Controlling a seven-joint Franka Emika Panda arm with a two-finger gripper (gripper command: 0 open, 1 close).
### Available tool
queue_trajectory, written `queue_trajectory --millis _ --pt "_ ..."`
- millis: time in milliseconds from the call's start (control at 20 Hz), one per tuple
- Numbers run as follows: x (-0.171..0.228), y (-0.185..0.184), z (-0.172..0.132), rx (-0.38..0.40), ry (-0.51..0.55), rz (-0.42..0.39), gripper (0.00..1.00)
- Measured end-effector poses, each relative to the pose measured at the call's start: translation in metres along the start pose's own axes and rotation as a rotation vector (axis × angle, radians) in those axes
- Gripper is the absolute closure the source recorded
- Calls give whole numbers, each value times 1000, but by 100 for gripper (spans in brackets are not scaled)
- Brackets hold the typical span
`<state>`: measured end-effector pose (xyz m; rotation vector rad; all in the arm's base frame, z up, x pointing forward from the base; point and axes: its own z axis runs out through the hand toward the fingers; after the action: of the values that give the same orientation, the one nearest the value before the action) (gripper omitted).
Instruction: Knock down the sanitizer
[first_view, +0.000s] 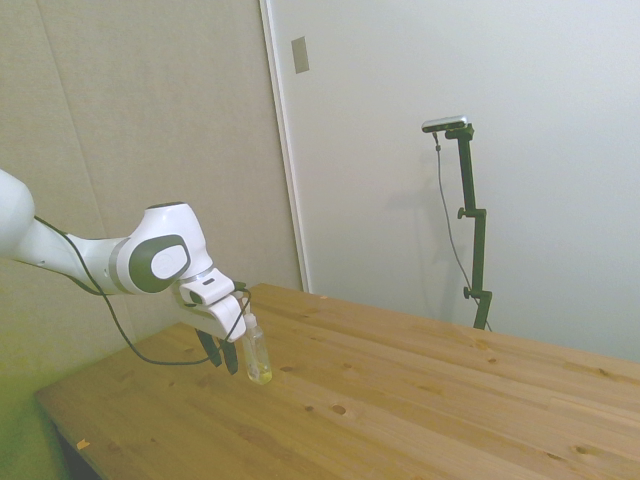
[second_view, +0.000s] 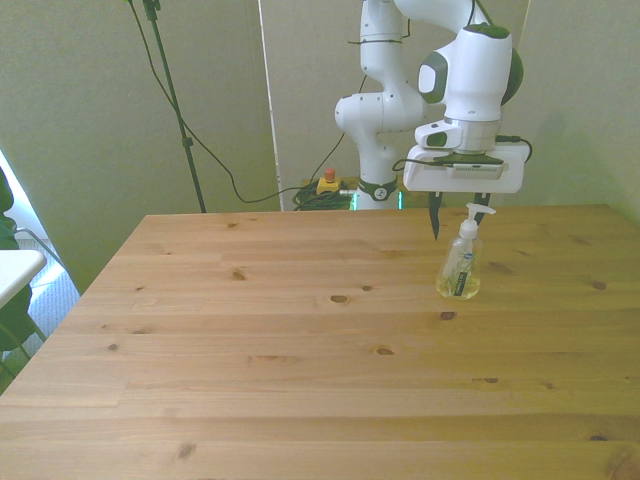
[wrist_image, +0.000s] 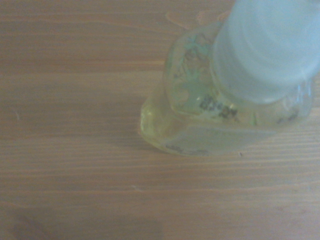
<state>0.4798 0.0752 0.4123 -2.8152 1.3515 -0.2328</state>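
The sanitizer (second_view: 459, 268) is a small clear bottle with a white pump cap and yellowish liquid at its base. It stands upright on the wooden table (second_view: 300, 340), toward the front view's right. My gripper (second_view: 460, 214) hangs just above the table with its fingers open and nothing between them. In the side view the sanitizer (first_view: 258, 357) stands close beside the gripper (first_view: 220, 356), on the side away from the arm. I cannot tell whether they touch. The wrist view looks down on the sanitizer (wrist_image: 200, 105), with its blurred cap close to the lens.
The table's far edge (second_view: 400, 212) runs just behind the gripper, and its side edge lies at the front view's left. Cables and a red button (second_view: 328, 181) lie by the arm's base behind the table. A white surface (second_view: 15, 268) pokes in at the front view's left.
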Motion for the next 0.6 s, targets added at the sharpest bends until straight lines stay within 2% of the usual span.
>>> queue_trajectory --millis 600 --pt "13 -19 -5 4 4 15 100"
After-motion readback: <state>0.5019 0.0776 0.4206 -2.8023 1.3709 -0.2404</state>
